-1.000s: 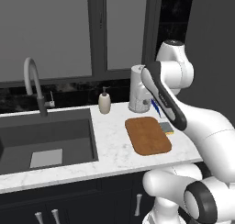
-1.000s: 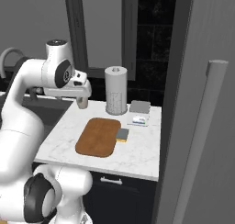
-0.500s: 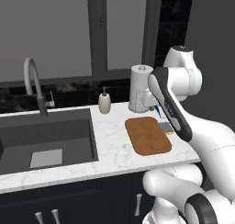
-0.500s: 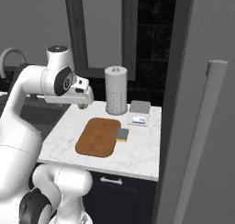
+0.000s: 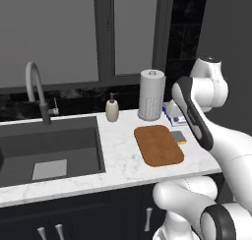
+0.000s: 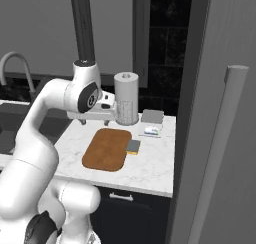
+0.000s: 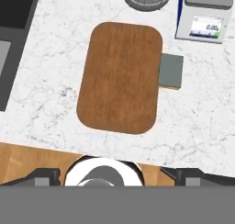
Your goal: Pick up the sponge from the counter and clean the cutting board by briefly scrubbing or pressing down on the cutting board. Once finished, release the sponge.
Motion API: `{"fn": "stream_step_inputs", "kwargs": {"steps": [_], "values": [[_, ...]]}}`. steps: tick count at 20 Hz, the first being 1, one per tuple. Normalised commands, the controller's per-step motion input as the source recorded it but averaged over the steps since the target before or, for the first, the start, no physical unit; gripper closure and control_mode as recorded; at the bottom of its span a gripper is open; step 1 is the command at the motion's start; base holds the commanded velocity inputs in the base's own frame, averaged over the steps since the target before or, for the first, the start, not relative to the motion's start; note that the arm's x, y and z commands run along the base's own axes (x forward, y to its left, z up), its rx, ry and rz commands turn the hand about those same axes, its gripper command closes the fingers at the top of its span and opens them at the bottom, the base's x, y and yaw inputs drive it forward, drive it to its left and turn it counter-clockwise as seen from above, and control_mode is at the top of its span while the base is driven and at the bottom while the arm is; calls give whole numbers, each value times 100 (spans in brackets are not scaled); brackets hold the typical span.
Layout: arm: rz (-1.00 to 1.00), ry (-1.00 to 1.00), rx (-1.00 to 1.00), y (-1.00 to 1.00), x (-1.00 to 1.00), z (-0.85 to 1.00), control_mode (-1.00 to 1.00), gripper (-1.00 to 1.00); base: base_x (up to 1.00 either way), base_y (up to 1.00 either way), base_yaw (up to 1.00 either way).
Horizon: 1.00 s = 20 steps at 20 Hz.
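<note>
Sponge (image 5: 179,136) on counter (image 5: 123,158), touching right edge of cutting board (image 5: 158,144); paper towel roll (image 5: 150,95) behind board, soap bottle (image 5: 112,110) beside sink (image 5: 49,148) (pale flat item on basin floor).

Right base view: gripper (image 6: 94,121) above board, well above sponge (image 6: 133,146); fingers spread apart, holding nothing.

Hand view: sponge (image 7: 171,71) grey-green side up, against board (image 7: 120,77); scale (image 7: 204,16) near sponge.

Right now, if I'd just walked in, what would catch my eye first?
Probably the brown cutting board lying flat on the white marble counter, with the small sponge right at its edge. Behind them stands a tall paper towel roll, and the gripper hovers above the board.
</note>
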Motion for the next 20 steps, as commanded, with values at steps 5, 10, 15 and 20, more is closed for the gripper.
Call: {"fn": "stream_step_inputs", "kwargs": {"steps": [5,10,15,20], "values": [[0,5,0,-43,12,-23,-100,-100,0,0,0],[0,1,0,-43,20,-20,-100,-100,0,0,0],[0,0,0,-22,33,-33,-100,-100,0,0,0],[0,0,0,-3,42,-50,-100,-100,0,0,0]]}}
